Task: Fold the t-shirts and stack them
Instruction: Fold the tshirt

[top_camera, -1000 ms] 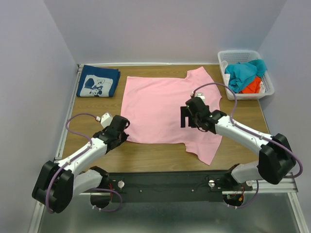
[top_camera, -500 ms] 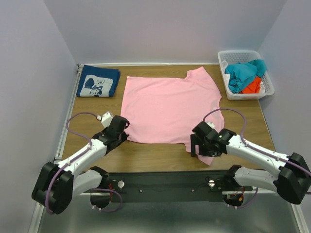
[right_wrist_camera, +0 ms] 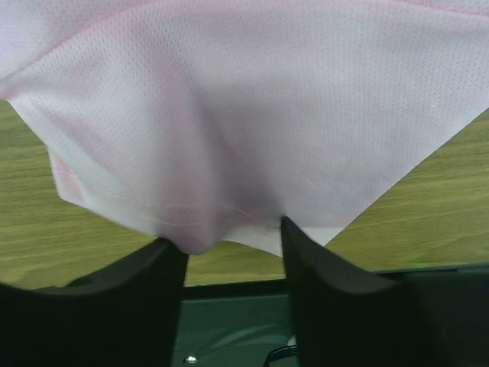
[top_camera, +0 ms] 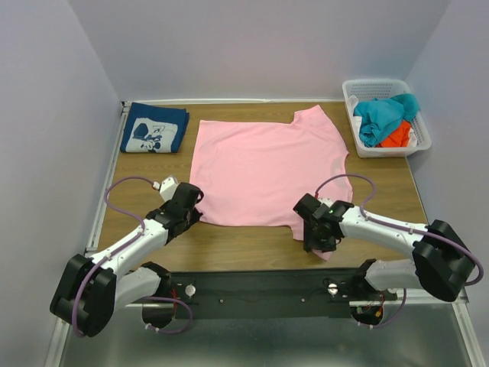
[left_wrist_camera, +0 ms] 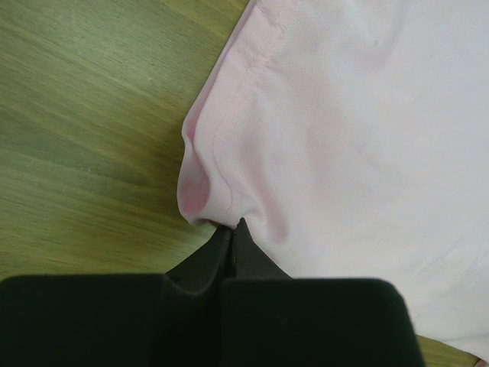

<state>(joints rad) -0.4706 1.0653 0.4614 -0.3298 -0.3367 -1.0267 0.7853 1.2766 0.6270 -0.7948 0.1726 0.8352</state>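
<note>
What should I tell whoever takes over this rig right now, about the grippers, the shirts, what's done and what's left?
Left gripper: fingers shut on the near left hem corner of the pink t-shirt.
Right gripper: fingers open, straddling the edge of that shirt's near right sleeve, not yet closed on it.
The pink t-shirt lies spread flat mid-table, unfolded. The navy t-shirt lies folded at the far left corner.
Done: the navy one is folded.
Left: close the right fingers, fold the pink one, stack the two.
The basket at far right holds teal and orange cloth.
</note>
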